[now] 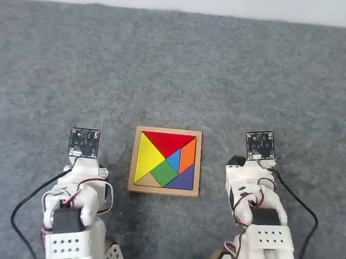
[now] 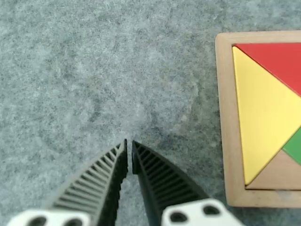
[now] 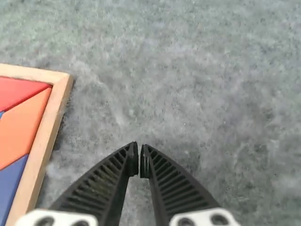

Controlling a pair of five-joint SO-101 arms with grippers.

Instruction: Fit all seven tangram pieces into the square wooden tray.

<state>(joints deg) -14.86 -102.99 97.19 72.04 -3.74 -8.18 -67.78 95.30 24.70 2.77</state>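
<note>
Tangram pieces [image 1: 150, 157] lie flush in the tray [image 1: 163, 190], light, stiff and slick we judge, edges the only hold, left gripper [image 2: 129, 146] and right gripper [image 3: 139, 149] both pressed together, empty.

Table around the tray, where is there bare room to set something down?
Widest bare patch: the grey carpet beyond the far rim of the tray. Narrower strips lie between the tray and the left arm and the right arm. The tray is full of pieces; the near edge is crowded by both arms.
</note>
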